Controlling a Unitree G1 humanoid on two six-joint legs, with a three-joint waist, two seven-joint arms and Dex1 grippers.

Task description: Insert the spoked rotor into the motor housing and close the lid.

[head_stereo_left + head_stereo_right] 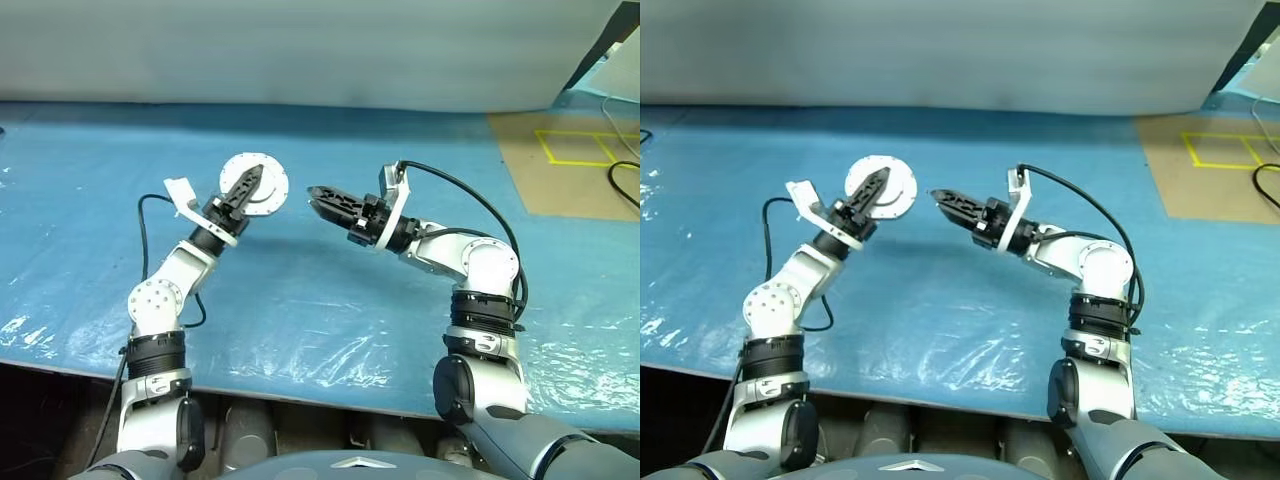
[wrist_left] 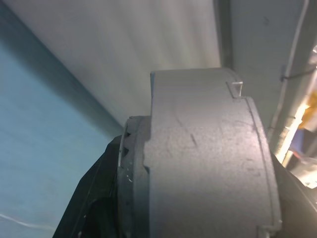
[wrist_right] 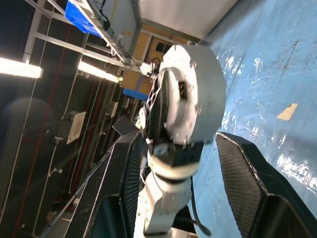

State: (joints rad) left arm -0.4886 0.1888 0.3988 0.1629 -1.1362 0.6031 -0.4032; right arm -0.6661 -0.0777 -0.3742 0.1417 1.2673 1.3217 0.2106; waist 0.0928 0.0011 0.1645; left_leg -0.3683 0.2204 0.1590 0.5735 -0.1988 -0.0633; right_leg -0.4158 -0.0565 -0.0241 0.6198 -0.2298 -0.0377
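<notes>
Surface: a table [image 1: 300, 300] covered with glossy blue plastic sheet, wrinkled and glinting near its front edge.
Room: a pale wall panel [image 1: 300, 50] stands behind the table; at far right, a brown board on the table with yellow tape lines [image 1: 575, 148] and a black cable.
Left gripper [image 1: 250, 182]: raised above the sheet, clamped on a round pale grey assembly, the motor housing [image 1: 262, 185], flat face towards the head camera. Lid and housing cannot be told apart.
Right gripper [image 1: 325, 198]: holds nothing, fingers spread, pointing at the housing from just beside it, apart from it.
Left wrist view: the housing's grey rim [image 2: 208, 163] close up, stepped and notched, black fingers on both sides.
Right wrist view: the housing's flank and the left gripper clamping it, between the right gripper's parted fingers [image 3: 247, 183]; beyond, dark shelving, strip lights and a blue bin.
</notes>
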